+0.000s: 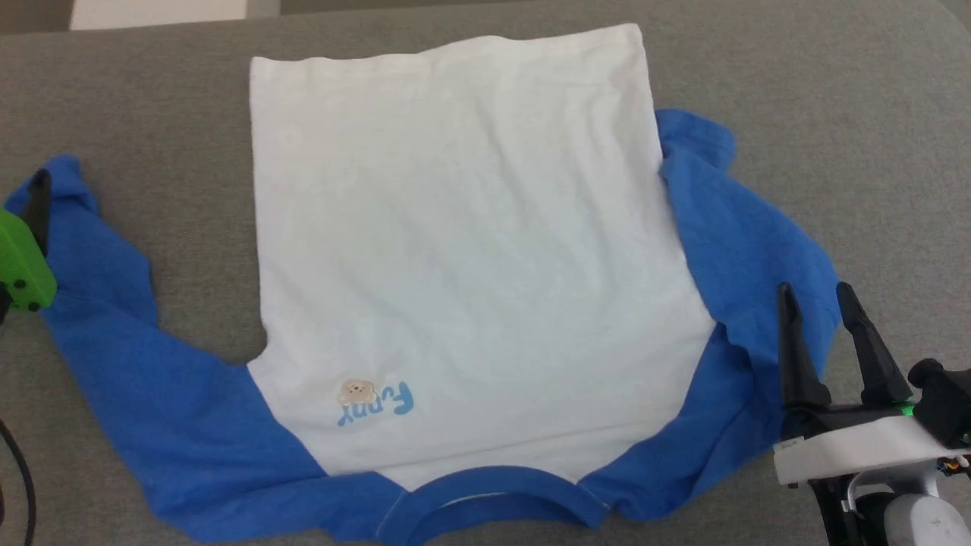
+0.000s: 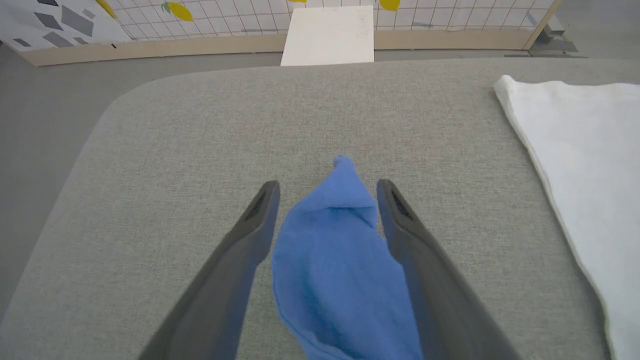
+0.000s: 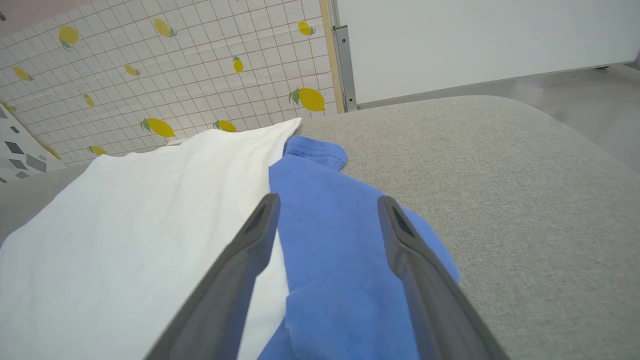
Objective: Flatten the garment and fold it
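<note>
The garment [image 1: 470, 250] lies spread flat on the grey padded surface [image 1: 834, 114], white body up. Its blue neck trim [image 1: 493, 493] is nearest me and a small beige logo [image 1: 356, 392] sits at the lower left. My left gripper [image 2: 327, 185] is open at the far left, its fingers [image 2: 250, 235] straddling the tip of the blue left sleeve [image 2: 340, 260], which rests on the surface. My right gripper [image 1: 815, 292] is open over the blue right sleeve [image 3: 330, 240], beside the white body's edge; its fingers [image 3: 410, 240] stand apart and grip nothing.
The surface has rounded corners, and floor lies beyond its far edge. A tiled wall with lemon prints [image 3: 175, 75] and a white board [image 2: 327, 35] stand behind. A dark cable [image 1: 19, 470] hangs at my lower left.
</note>
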You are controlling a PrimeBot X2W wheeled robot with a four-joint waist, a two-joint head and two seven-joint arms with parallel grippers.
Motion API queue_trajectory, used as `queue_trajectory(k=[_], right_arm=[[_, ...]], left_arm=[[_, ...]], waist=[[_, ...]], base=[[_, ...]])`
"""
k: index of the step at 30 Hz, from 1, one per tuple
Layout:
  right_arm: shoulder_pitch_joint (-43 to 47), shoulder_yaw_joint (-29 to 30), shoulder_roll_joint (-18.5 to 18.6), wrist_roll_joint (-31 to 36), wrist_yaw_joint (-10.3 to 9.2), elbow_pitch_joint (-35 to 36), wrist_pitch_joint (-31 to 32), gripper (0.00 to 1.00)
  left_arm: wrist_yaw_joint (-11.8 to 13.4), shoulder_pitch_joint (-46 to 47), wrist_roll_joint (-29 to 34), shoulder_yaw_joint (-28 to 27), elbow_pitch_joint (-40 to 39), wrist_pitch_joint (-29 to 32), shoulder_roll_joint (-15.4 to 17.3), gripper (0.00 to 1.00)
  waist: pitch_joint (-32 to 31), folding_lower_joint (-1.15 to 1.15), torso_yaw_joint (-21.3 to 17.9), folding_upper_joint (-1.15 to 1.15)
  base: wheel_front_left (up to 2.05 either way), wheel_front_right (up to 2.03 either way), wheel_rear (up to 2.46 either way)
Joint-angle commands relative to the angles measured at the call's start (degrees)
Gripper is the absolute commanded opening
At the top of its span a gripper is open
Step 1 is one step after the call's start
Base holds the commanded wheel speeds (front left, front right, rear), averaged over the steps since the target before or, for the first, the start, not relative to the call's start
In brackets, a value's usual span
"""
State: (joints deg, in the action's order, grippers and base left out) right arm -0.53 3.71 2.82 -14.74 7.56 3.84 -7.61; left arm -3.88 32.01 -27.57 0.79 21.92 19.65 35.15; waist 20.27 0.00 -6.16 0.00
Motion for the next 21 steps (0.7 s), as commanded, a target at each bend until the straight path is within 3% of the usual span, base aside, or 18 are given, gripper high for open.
queue_trajectory(k=[1,9,14,15,17,21], right_arm=[[-1.1,-0.4,0.1,-0.6,-0.08,0.4,-0.4,1.00],[-2.7,-2.1,0.1,-1.6,-0.08,0.3,-1.1,1.00],[-3.1,-2.8,0.1,-2.3,-0.08,-0.3,-1.5,1.00],[-3.2,-2.8,0.1,-2.3,-0.08,-0.4,-1.5,1.00],[-3.4,-2.7,0.1,-2.3,-0.08,-0.8,-1.6,1.00],[-3.5,-2.5,0.1,-2.4,-0.08,-1.5,-1.6,1.00]], left_arm=[[0.7,1.4,-0.3,0.0,0.7,1.9,1.1,1.00],[5.7,1.8,-1.8,-2.5,1.3,10.8,4.0,1.00],[9.6,-0.1,-3.1,-3.9,1.9,16.4,4.0,1.00],[10.5,-0.7,-3.1,-3.9,1.9,18.1,4.2,0.43],[11.9,-1.7,-3.2,-4.0,1.5,20.5,4.4,0.00],[13.6,-3.0,-3.7,-5.3,-0.6,19.5,3.9,0.00]], waist=[[4.0,0.00,-3.9,0.00],[7.6,0.00,-6.7,0.00],[8.5,0.00,-7.2,0.00],[8.5,0.00,-7.2,0.00],[8.2,0.00,-6.9,0.00],[6.4,0.00,-6.1,0.00]], base=[[0.00,0.00,0.00],[0.00,0.00,0.00],[0.00,0.00,0.00],[0.00,0.00,0.00],[0.00,0.00,0.00],[0.00,0.00,0.00]])
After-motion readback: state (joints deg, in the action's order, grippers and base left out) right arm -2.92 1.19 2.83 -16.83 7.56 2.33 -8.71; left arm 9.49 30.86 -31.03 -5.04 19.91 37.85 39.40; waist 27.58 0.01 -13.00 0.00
